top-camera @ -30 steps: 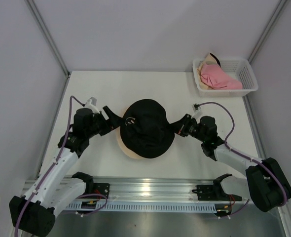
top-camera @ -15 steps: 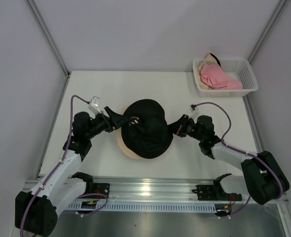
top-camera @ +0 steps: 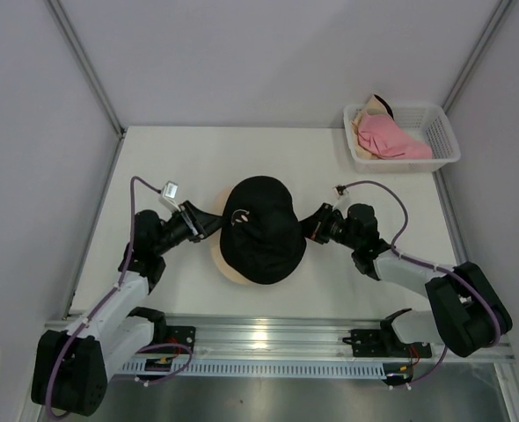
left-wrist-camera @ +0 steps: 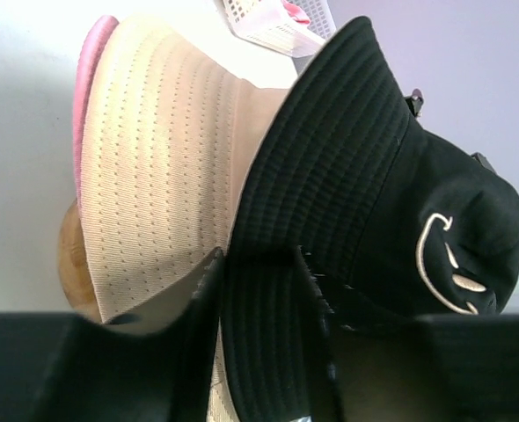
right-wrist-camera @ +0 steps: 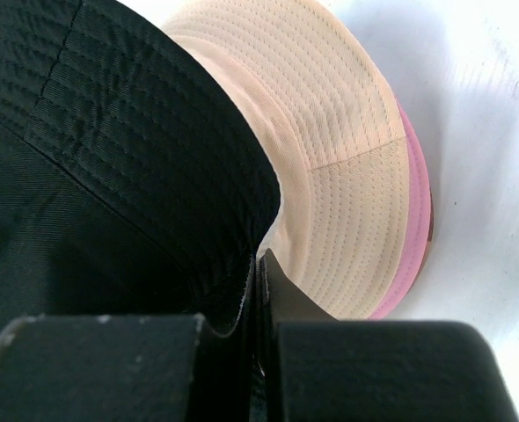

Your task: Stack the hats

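Note:
A black hat (top-camera: pixel 261 230) with a small smiley sits on top of a pale peach hat (top-camera: pixel 231 272) at the table's middle. In the left wrist view the black hat (left-wrist-camera: pixel 365 176) covers the peach hat (left-wrist-camera: pixel 163 167), with a pink hat's brim (left-wrist-camera: pixel 85 97) under that. My left gripper (top-camera: pixel 210 225) is closing on the black brim's left side (left-wrist-camera: pixel 261 264), and the brim fills the gap between its fingers. My right gripper (top-camera: pixel 311 230) is shut tight on the right brim (right-wrist-camera: pixel 261 264). The peach hat (right-wrist-camera: pixel 347 149) and pink brim (right-wrist-camera: pixel 415 220) also show in the right wrist view.
A white lattice basket (top-camera: pixel 444 132) at the back right holds a pink hat (top-camera: pixel 390 141) and a cream-beige one (top-camera: pixel 370 109). A wooden stand (left-wrist-camera: pixel 70 264) shows under the stacked hats. Grey walls close in the left, back and right.
Both grippers have moved slightly inward and lower with the black hat's brim. The black hat looks narrower and sits further down over the peach hat.

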Motion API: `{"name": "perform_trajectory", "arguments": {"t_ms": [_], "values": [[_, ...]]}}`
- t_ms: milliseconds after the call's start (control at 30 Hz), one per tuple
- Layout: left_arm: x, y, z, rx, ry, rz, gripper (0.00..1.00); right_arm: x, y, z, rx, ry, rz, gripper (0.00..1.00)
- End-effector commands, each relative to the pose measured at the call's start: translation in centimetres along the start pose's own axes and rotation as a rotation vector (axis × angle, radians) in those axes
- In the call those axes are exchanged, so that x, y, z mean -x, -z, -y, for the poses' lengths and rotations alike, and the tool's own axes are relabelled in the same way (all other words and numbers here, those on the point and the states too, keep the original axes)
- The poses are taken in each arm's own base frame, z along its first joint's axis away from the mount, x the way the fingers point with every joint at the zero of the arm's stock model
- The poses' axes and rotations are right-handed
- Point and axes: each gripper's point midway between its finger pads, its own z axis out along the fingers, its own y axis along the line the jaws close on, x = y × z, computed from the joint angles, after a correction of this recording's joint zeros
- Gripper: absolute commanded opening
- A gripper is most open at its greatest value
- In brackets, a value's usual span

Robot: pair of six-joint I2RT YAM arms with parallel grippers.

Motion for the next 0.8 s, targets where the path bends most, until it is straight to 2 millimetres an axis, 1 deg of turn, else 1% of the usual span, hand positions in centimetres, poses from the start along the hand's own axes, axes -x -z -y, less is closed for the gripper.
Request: {"name": "perform_trajectory", "arguments": {"t_ms": [0,67,133,167,200,267,300,400,467,500,567,600,633,667,700,733,767], "values": [[0.4,-0.1,1.6,-0.097,-0.046,0.01,0.35,0.4,-0.7,-0.9,0.026,0.033,0.004,0.0],[0.6,-0.1,1.9,-0.114,-0.06,0.018,0.3,0.5,-0.8,-1.0,0.027,0.031,0.003,0.0],[0.8,-0.2,1.8,-0.111,-0.094,0.022,0.26,0.5,-0.8,-1.0,0.027,0.034,0.001,0.0],[0.9,-0.2,1.5,-0.1,-0.106,0.025,0.23,0.4,-0.9,-1.0,0.025,0.034,-0.001,0.0],[0.9,-0.3,1.2,-0.084,-0.127,0.026,0.14,0.4,-0.9,-0.9,0.02,0.035,-0.002,0.0],[1.1,-0.3,0.7,-0.06,-0.136,0.034,0.03,0.5,-0.9,-1.0,0.02,0.041,-0.004,0.0],[1.4,-0.2,0.6,-0.057,-0.152,0.04,0.01,0.5,-1.0,-0.9,0.019,0.044,-0.007,0.0],[1.7,-0.1,0.4,-0.05,-0.175,0.043,0.01,0.5,-1.0,-0.8,0.01,0.045,-0.008,0.0],[1.9,0.1,0.0,-0.028,-0.181,0.047,0.01,0.5,-1.2,-0.8,0.008,0.047,-0.011,0.0],[2.3,0.2,-0.5,-0.007,-0.188,0.062,0.01,0.5,-1.2,-0.7,0.004,0.045,-0.013,0.0],[2.5,0.5,-0.7,-0.006,-0.192,0.056,0.01,0.6,-1.3,-0.6,0.002,0.047,-0.016,0.0],[2.5,0.7,-0.8,-0.014,-0.193,0.049,0.06,0.5,-1.4,-0.7,0.004,0.049,-0.02,0.0],[2.5,0.8,-0.6,-0.03,-0.195,0.039,0.14,0.5,-1.4,-0.7,0.004,0.048,-0.022,0.0],[2.7,0.8,-0.1,-0.058,-0.21,0.046,0.25,0.4,-1.5,-0.5,0.001,0.046,-0.027,0.0],[2.7,0.6,0.1,-0.076,-0.206,0.037,0.47,0.5,-1.6,-0.7,0.005,0.046,-0.027,0.0],[2.3,0.6,0.7,-0.119,-0.214,0.006,0.57,0.5,-1.7,-0.7,0.009,0.047,-0.032,0.0],[2.3,0.5,1.0,-0.138,-0.221,-0.002,0.64,0.4,-1.8,-0.6,0.006,0.044,-0.038,0.0]]}}
